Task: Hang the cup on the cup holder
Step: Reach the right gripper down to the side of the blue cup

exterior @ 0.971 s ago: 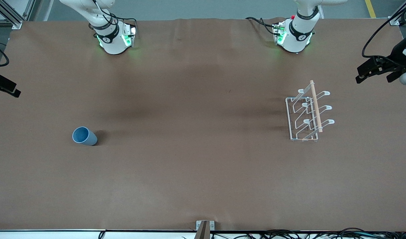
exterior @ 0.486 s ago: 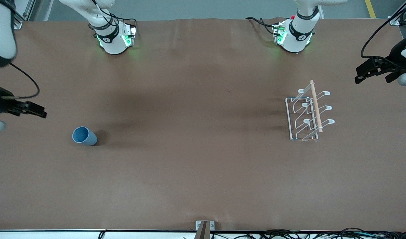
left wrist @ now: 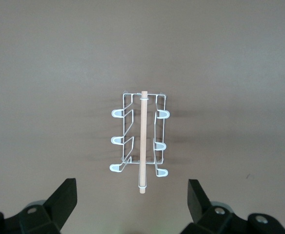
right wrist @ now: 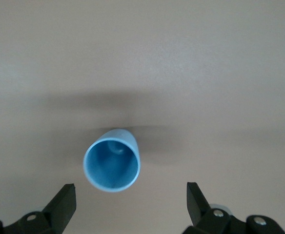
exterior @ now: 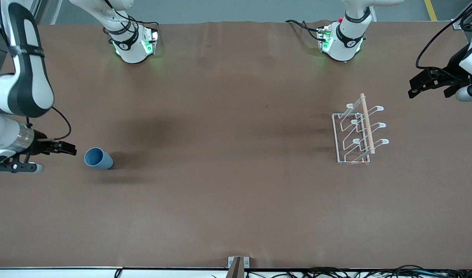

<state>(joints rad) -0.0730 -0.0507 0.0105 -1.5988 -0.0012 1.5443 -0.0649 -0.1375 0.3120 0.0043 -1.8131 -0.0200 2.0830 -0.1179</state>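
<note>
A light-blue cup (exterior: pixel 98 158) is standing upright on the brown bench (exterior: pixel 220 193), at the frame's left. The right hand (exterior: pixel 68 148) is hovering just beside it, fingers spread and empty. The white wire cup holder (exterior: pixel 357 131) is standing at the frame's right; the left hand (exterior: pixel 413 88) is waiting nearby, released.

Even overhead light, soft shadows

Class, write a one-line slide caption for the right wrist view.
Open right gripper above the blue cup, its mouth facing the camera, on the brown table.
</note>
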